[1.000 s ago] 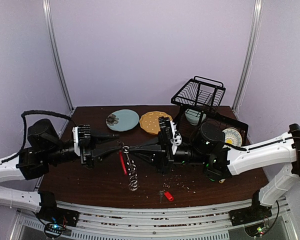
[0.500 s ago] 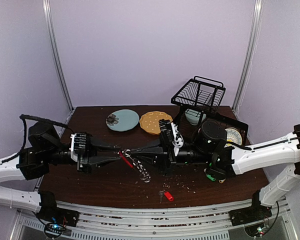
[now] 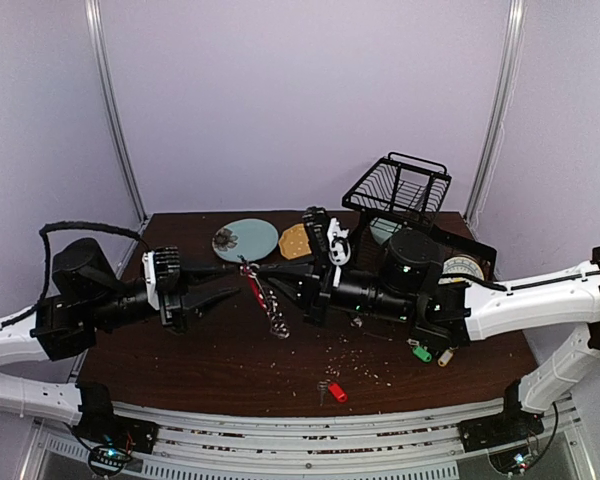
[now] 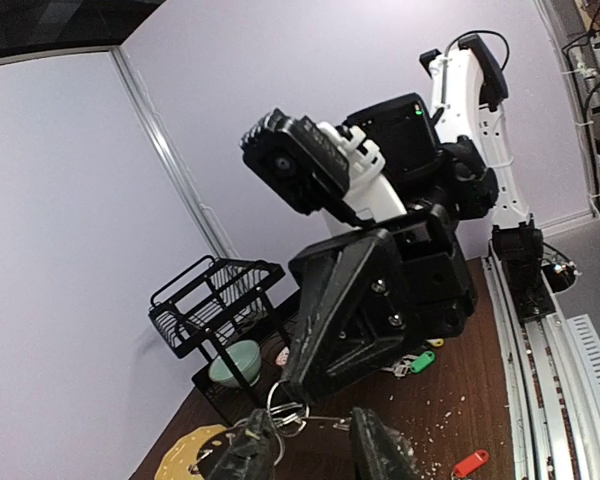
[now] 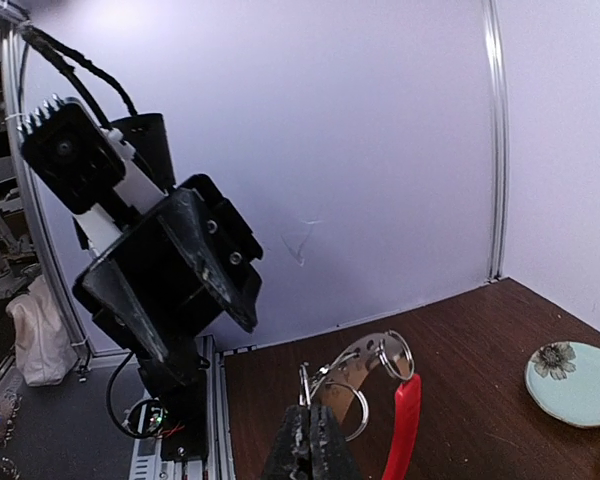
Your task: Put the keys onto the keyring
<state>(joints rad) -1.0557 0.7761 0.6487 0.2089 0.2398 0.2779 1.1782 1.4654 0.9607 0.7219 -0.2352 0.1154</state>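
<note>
The keyring [image 3: 265, 300], a silvery loop with a red sleeve [image 3: 253, 288], hangs in the air between both grippers. My right gripper [image 3: 272, 283] is shut on its thin wire loop. In the right wrist view the gripper [image 5: 310, 432] pinches the wire, with the red sleeve [image 5: 404, 422] and a flat silver key [image 5: 365, 362] hanging beside it. My left gripper [image 3: 234, 280] is open, its fingers on either side of the ring [image 4: 290, 408] without clamping it. A loose key with a red tag [image 3: 336, 391] lies on the table near the front, also seen in the left wrist view [image 4: 472, 462].
A bunch with green and yellow tags [image 3: 425, 352] lies under the right arm. A blue plate [image 3: 246, 240] and a yellow plate [image 3: 296, 240] sit at the back. A black wire rack [image 3: 397, 190] with a green bowl [image 3: 385, 232] stands back right. Crumbs are scattered on the table.
The right gripper has moved up and left, carrying the keyring higher. The left gripper's fingers, closed in at the ring before, now stand apart.
</note>
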